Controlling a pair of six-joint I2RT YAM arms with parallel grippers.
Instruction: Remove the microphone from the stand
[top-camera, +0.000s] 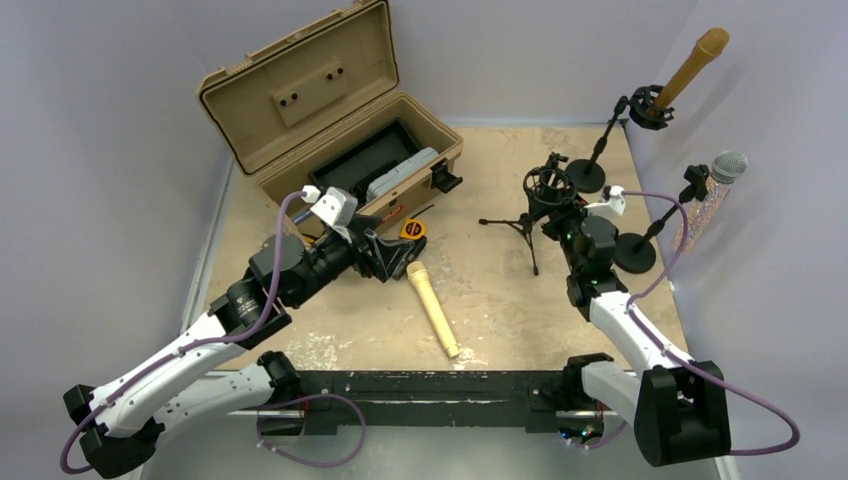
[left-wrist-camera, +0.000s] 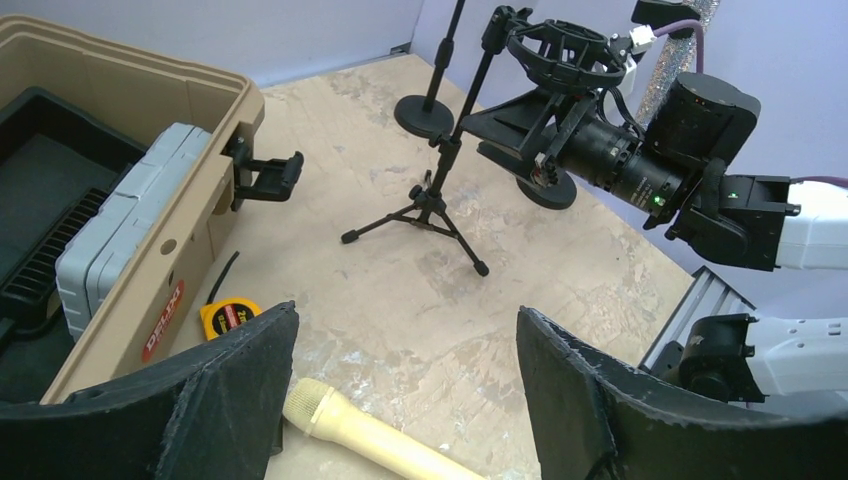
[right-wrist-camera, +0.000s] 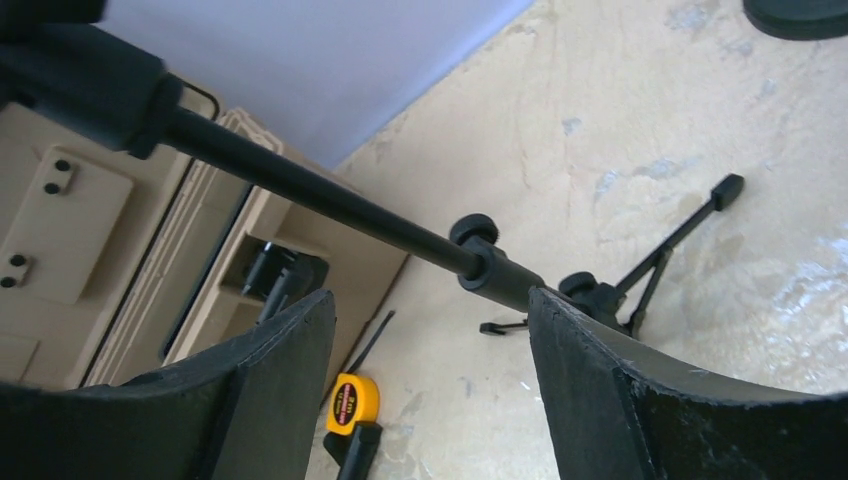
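Note:
A cream microphone lies flat on the table, off any stand; its head shows in the left wrist view. The black tripod stand stands mid-table with an empty shock mount on top. My left gripper is open and empty, well above the microphone's head, which shows by the left finger. My right gripper is open beside the stand's pole. The pole crosses just beyond its fingertips, and I cannot tell whether it touches them.
An open tan case stands at the back left, with a yellow tape measure in front of it. Two more stands at the back right hold a gold microphone and a silver glitter microphone.

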